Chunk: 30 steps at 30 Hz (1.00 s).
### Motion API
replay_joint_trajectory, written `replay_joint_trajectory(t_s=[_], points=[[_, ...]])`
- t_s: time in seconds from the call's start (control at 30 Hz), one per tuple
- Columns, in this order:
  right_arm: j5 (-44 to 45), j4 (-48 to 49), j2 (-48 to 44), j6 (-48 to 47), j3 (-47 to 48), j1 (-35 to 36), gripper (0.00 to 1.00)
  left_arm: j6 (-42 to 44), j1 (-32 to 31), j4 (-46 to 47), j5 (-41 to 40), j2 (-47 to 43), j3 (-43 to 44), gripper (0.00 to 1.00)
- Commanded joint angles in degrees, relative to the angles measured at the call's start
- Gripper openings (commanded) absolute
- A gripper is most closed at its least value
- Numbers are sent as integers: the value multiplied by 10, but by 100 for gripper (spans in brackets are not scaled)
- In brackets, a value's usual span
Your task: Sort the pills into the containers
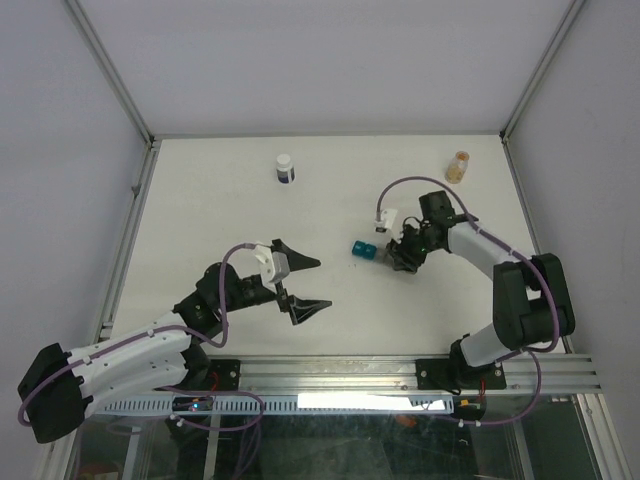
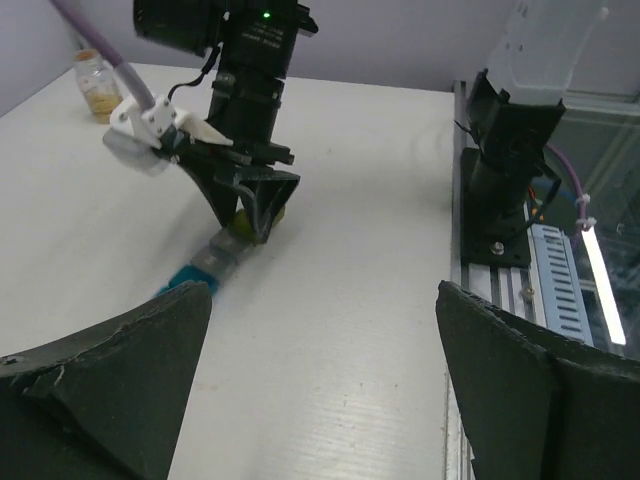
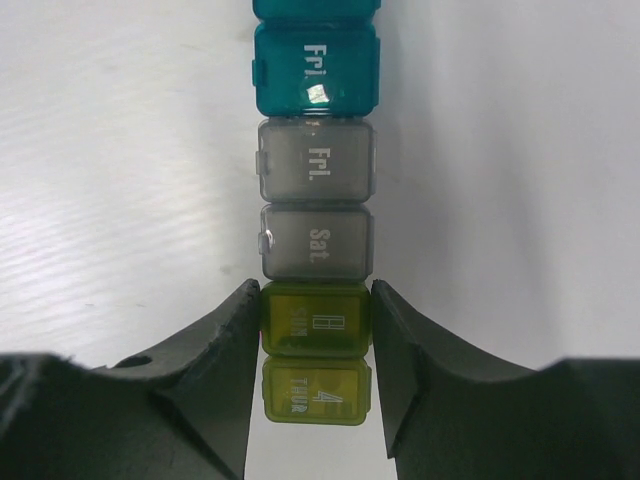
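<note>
Right tool grips containers | compartments 6 | bottle 1 | vial 1

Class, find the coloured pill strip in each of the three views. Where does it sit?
Top external: pill strip sits right of centre.
Left wrist: the strip lies diagonally, left of centre.
Right wrist: the strip runs down the middle.
Shared landmark: the right arm's jaws, closed on its yellow-green end.

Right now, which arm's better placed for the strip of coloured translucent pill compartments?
Right. The right gripper clamps the strip at its yellow-green end; the left gripper hangs open, well apart.
</note>
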Motion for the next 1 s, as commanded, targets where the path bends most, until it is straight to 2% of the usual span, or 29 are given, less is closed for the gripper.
replay_joint_trajectory(t_s=[0.0, 0.17, 0.33, 0.57, 0.73, 0.87, 0.97], points=[[-28, -1, -44, -91, -42, 87, 32, 121, -42, 74, 1, 3, -38, 98], [-30, -2, -59, -137, -69, 150, 32, 205, -84, 77, -58, 37, -68, 99], [-37, 1, -74, -167, -91, 180, 35, 220, -85, 141, -63, 98, -90, 99], [-58, 4, -75, -183, -102, 213, 42, 199, -85, 251, -61, 245, -69, 99], [-70, 1, -80, -149, -91, 213, 66, 177, -85, 324, -86, 339, -59, 99], [-98, -20, -99, -161, -91, 178, 74, 176, -85, 374, -110, 398, -58, 99], [-124, -27, -117, -172, -94, 147, 75, 179, -85, 384, -110, 425, -47, 98]])
